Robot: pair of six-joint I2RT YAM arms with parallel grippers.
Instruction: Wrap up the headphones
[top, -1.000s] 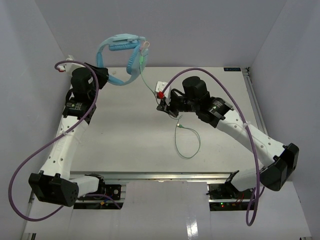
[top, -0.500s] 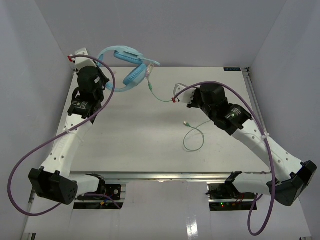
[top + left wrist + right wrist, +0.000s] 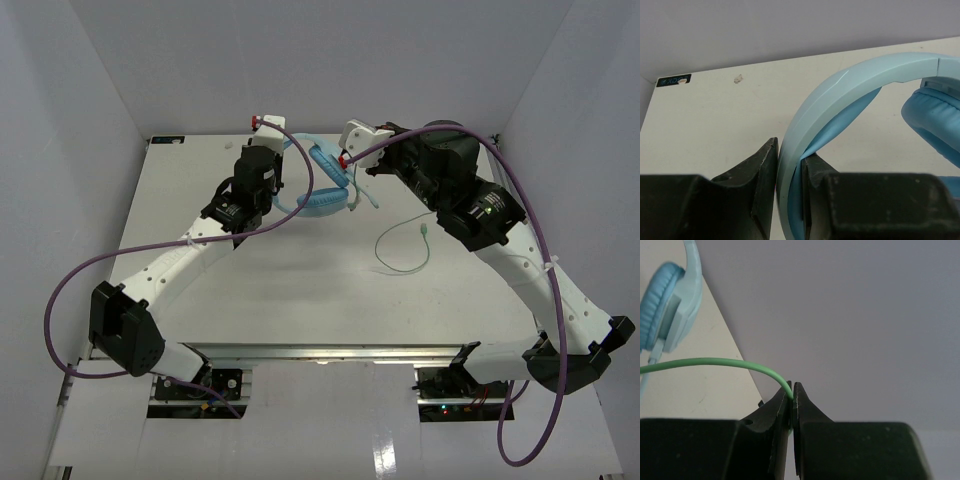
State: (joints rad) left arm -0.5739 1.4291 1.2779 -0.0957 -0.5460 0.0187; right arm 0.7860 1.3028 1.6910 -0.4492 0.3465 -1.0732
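Note:
The light blue headphones (image 3: 322, 200) are at the back centre of the table. My left gripper (image 3: 283, 172) is shut on their headband. In the left wrist view the headband (image 3: 850, 85) rises from between the jaws (image 3: 790, 165) and curves right to an earcup (image 3: 935, 120). My right gripper (image 3: 362, 170) is close to the right of the headphones and is shut on the thin pale-green cord (image 3: 715, 361), pinched at the fingertips (image 3: 791, 396). An earcup (image 3: 660, 300) shows at that view's upper left. The rest of the cord lies in a loop (image 3: 400, 268) on the table.
The white table (image 3: 200, 300) is walled by pale panels at the back and both sides. Thick purple robot cables (image 3: 60, 300) arc beside both arms. The cord's plug end (image 3: 425, 232) rests right of centre.
My left gripper has carried the headphones from the back left to the back centre, still well above the table. My right gripper has moved up and right with the cord. The cord loop has shifted right.

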